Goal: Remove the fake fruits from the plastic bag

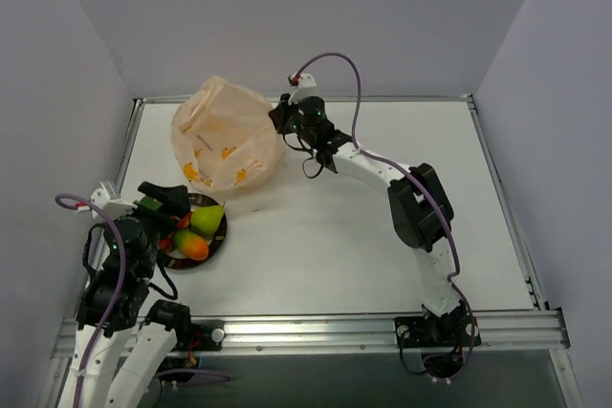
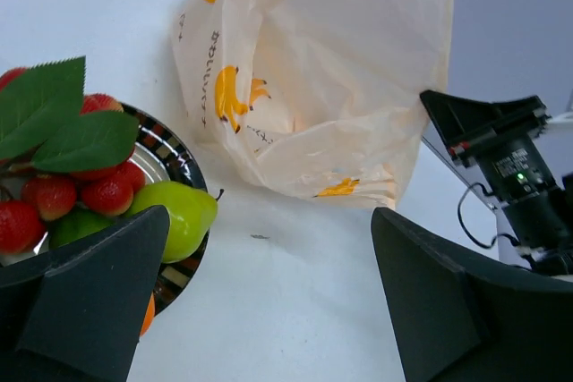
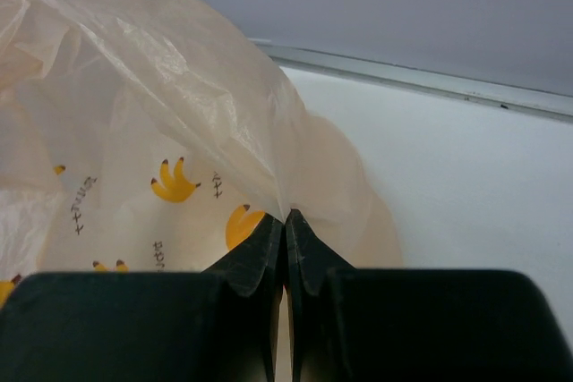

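The pale orange plastic bag [image 1: 228, 137] with banana prints stands puffed up at the back left; it also shows in the left wrist view [image 2: 322, 78] and the right wrist view [image 3: 152, 131]. My right gripper [image 3: 286, 218] is shut on the bag's right edge and holds it up [image 1: 283, 118]. The fake fruits lie on a round black-rimmed plate [image 1: 218, 241]: a yellow-green pear [image 1: 207, 219], an orange-green mango [image 1: 192, 246] and red strawberries with green leaves [image 2: 54, 190]. My left gripper [image 2: 269, 301] is open and empty, over the plate's right edge [image 1: 167, 200].
A metal rail [image 1: 382, 325] runs along the table's near edge. Grey walls stand close on the left, back and right. The right arm [image 1: 411, 203] stretches diagonally across the middle of the table.
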Robot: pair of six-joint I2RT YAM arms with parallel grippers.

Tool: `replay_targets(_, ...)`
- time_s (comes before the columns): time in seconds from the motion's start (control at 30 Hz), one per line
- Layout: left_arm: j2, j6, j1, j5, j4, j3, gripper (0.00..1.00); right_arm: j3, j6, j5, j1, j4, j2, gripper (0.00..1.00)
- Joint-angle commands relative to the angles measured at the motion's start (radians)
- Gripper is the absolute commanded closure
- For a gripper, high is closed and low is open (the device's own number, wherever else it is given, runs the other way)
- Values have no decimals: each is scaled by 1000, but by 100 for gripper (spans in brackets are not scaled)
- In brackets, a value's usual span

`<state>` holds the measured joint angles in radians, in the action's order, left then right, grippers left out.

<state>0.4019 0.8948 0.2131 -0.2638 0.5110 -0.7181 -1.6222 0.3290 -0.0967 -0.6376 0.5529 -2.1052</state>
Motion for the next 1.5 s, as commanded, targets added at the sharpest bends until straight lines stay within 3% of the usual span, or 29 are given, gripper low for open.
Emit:
replay_targets(0.0, 72, -132, -1, 55, -63, -86, 6, -123, 19, 75, -17, 87, -104, 100)
replay_targets(0.17, 98, -188, -1, 74, -127, -95, 6, -250, 67, 129, -25, 194, -278, 100)
replay_targets(0.3, 133, -204, -3, 103, -161, -80, 6, -528, 91, 112, -27, 116, -451, 98)
replay_targets(0.37, 161, -238, -3, 144, -190, -90, 6, -586, 88, 114, -27, 84, -490, 94)
replay_targets(0.47, 199, -281, -3, 179, -212, -124, 6, -593, 94, 107, -13, 79, -457, 61)
replay_targets(0.5, 210, -290, -3, 181, -210, -151, 6, -570, 94, 62, -8, 90, -397, 32)
replay_targets(0.57, 239, -313, -3, 196, -210, -178, 6, -484, 73, 57, -7, 101, -283, 3)
replay_targets(0.6, 248, -321, -3, 202, -212, -197, 6, -457, 36, 48, -8, 94, -239, 0)
replay_targets(0.73, 281, -355, -3, 236, -209, -233, 6, -251, -22, 41, -13, 93, 5, 0)
replay_targets(0.93, 290, -396, -3, 255, -148, -285, 6, 221, -85, 94, -27, 55, 472, 0)
replay_targets(1.1, 279, -421, -3, 264, -127, -336, 6, 577, -108, 273, -76, -21, 867, 0)
replay_targets(1.27, 224, -415, -1, 299, -167, -304, 6, 786, -79, 440, -66, -103, 1175, 0)
replay_targets(1.47, 183, -387, -1, 314, -166, -204, 6, 942, -64, 588, -56, -163, 1346, 0)
